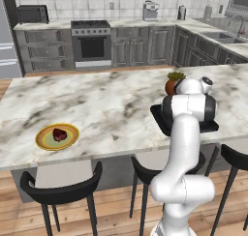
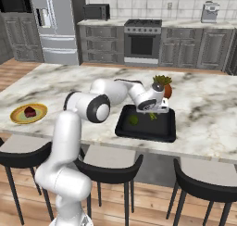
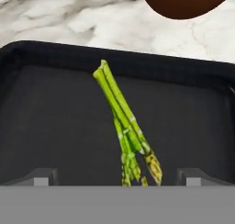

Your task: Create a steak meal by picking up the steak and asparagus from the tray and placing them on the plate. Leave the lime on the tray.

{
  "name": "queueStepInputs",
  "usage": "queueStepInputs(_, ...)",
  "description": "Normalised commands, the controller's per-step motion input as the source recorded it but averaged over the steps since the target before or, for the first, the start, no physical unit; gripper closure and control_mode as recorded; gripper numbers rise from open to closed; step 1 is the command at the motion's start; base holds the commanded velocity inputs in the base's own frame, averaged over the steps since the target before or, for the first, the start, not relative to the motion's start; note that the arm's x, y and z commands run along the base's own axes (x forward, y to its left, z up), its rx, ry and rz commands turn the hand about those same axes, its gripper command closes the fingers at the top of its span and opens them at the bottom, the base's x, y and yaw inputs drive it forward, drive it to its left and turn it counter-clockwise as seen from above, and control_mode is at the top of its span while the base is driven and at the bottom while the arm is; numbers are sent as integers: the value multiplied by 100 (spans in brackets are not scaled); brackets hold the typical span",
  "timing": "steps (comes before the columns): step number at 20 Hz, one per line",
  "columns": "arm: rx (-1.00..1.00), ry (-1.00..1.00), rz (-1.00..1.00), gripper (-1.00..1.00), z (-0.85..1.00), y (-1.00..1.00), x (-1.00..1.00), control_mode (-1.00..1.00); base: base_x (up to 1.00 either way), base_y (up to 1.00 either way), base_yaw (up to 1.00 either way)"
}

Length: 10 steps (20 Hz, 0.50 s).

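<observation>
The claw (image 3: 117,175) hangs with its jaws wide apart over the asparagus (image 3: 124,131), which lies inside the tray (image 3: 55,126). The steak (image 1: 59,134) sits on the plate (image 1: 44,143), well apart from the tray. The thin stalks could slip out or splay if the jaws close off-centre, or the lime (image 2: 133,120) nearby could get nudged.

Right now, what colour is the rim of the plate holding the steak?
Yellow-orange, around a pale green centre; the plate shows best in the left base view, with the steak on it.

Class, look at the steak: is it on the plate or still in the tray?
On the plate: the steak sits at its centre, far from the tray.
</observation>
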Motion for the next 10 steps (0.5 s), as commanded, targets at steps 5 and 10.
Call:
queueStepInputs(5, 0, 0, 3, -100, -43, 0, 24, -100, 0, 0, 0)
queueStepInputs(10, 0, 0, 2, -100, -35, 0, 27, -100, 0, 0, 0)
